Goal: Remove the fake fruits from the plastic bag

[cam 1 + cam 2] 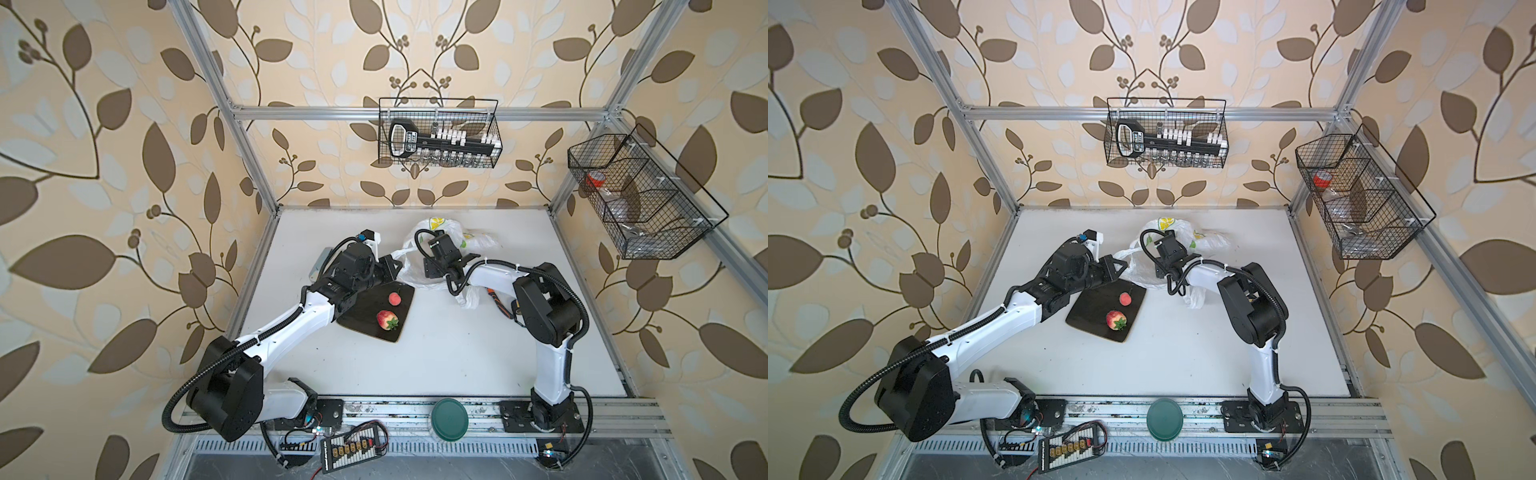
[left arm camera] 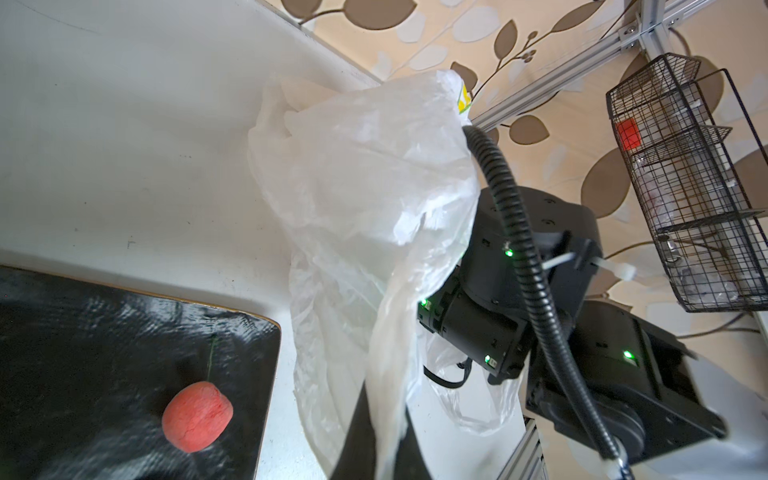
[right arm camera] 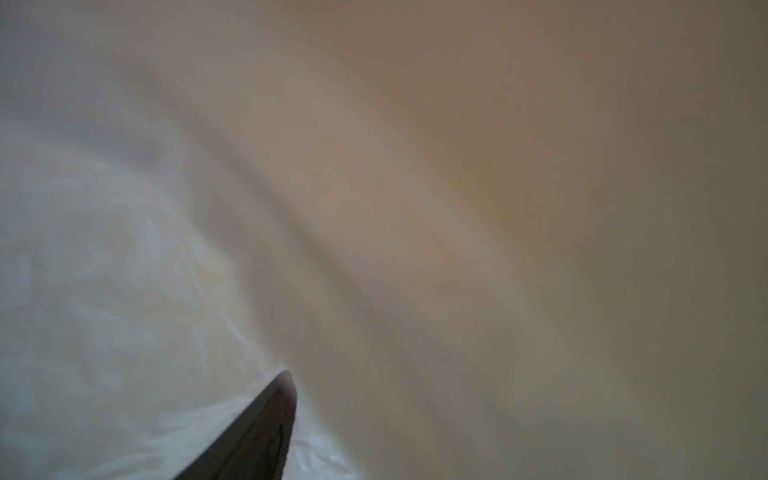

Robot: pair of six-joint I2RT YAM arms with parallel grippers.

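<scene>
On the white bench (image 1: 457, 365), left fingers (image 2: 353, 436) clamp the plastic bag (image 2: 365, 187) at its nine o'clock edge. The right fingers (image 3: 257, 428) are inside, partly open. Hold the mouth taut.

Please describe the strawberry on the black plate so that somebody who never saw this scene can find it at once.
On the white table, near its middle, lies a black square plate with two red fruits on it. The strawberry is the larger one, lower in both top views. It alone has a green leafy cap; the round peach beside it has none.
</scene>
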